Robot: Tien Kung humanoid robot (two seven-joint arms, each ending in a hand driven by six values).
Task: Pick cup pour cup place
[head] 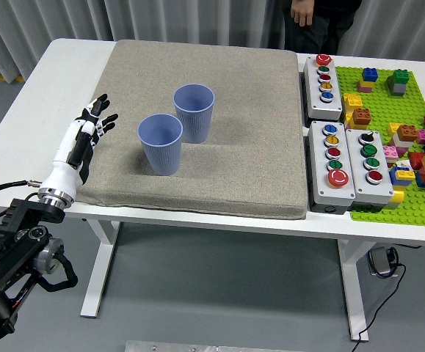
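Left hand spread, empty, left of near cup.

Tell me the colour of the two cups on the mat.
Both cups, the near one and the far one, are light blue-lavender with ribbed sides; the head view shows it.

**Robot test lab**

You're looking at a lab bench: white table with a grey mat, push-button boxes, a green brick baseplate, grey curtain behind, cable on the floor.
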